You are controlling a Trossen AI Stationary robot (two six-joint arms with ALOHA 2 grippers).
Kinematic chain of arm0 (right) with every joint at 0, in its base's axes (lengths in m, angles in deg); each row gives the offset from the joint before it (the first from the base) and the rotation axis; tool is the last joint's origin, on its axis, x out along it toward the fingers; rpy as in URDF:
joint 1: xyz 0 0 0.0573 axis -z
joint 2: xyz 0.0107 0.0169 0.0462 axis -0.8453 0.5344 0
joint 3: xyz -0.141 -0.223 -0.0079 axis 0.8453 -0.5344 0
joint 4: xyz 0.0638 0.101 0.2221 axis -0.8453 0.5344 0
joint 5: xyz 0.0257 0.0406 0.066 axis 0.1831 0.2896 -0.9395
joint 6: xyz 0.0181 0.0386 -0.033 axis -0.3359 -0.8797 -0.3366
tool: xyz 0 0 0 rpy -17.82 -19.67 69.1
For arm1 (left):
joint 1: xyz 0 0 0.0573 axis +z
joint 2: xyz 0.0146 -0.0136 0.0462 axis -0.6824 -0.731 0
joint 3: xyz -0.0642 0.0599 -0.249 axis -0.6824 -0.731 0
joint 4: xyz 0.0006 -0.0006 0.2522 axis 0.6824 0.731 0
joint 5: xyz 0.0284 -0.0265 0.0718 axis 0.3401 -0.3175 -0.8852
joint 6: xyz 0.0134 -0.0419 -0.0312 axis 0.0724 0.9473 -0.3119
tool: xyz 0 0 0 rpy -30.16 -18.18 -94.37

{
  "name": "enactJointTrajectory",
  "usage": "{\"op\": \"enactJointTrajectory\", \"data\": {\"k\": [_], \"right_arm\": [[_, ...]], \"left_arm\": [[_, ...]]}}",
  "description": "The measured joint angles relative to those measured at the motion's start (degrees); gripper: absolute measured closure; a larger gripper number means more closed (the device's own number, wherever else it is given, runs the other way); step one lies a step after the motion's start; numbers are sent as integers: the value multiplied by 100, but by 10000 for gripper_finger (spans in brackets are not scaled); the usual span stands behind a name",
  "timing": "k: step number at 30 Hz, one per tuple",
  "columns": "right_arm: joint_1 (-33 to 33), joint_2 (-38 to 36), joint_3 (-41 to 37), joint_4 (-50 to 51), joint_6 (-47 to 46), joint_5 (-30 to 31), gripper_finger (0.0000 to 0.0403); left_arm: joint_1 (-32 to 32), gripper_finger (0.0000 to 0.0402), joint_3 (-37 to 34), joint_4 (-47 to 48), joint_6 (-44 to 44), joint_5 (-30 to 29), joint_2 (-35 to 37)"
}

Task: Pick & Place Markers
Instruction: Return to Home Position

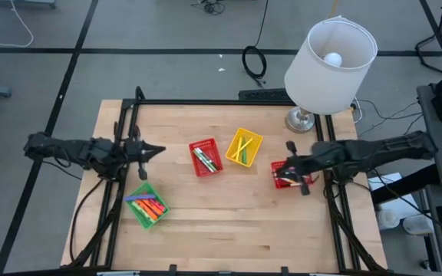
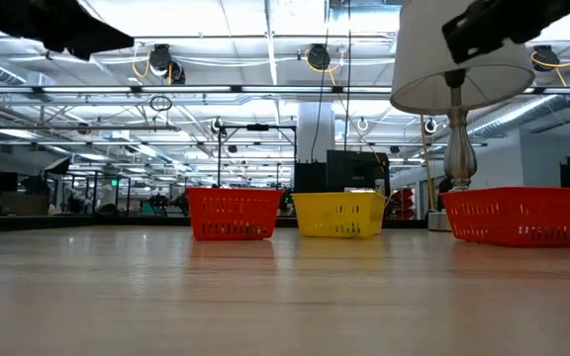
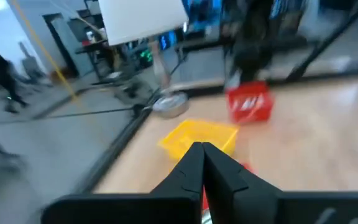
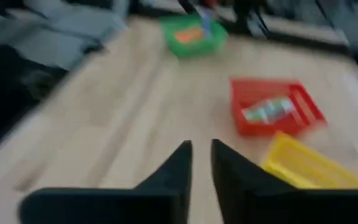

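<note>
The markers lie in several mesh baskets on the wooden table: orange, blue and purple ones in the green basket (image 1: pixel 146 205), green and white ones in the middle red basket (image 1: pixel 205 156), green ones in the yellow basket (image 1: pixel 243 147), and some in the right red basket (image 1: pixel 284 176). My left gripper (image 1: pixel 156 151) hovers shut above the table, left of the middle red basket, and holds nothing (image 3: pixel 202 155). My right gripper (image 1: pixel 291 164) hangs above the right red basket. Its fingers stand a narrow gap apart with nothing between them (image 4: pixel 201 154).
A lamp with a white shade (image 1: pixel 330 46) stands at the table's far right corner, close to my right arm. A black frame (image 1: pixel 206 102) runs along the table's far and side edges. Bare wood lies along the near edge (image 1: pixel 229 238). In the low view both arms are raised well above the baskets (image 2: pixel 339 215).
</note>
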Motion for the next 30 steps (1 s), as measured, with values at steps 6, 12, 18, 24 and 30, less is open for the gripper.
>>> {"op": "enactJointTrajectory", "data": {"k": [6, 12, 18, 24, 30], "right_arm": [[343, -1110, -956, -1214, 100, -524, 391], [461, -2178, -1984, -2504, 136, -954, 401], [836, -2496, -2644, -3584, -45, -1100, 402], [1197, -2538, -3024, -3681, -542, -1322, 402], [1231, -2985, -3303, -3691, -713, -1415, 403]], "left_arm": [[-6, 397, 397, 511, -595, -38, -106], [49, 398, -15, 304, -840, -49, 621], [699, 398, -1103, -1406, -613, 805, 1111], [1205, 400, -1234, -967, 29, 1328, 1443], [1130, 400, -1229, -518, -185, 1372, 2026]]}}
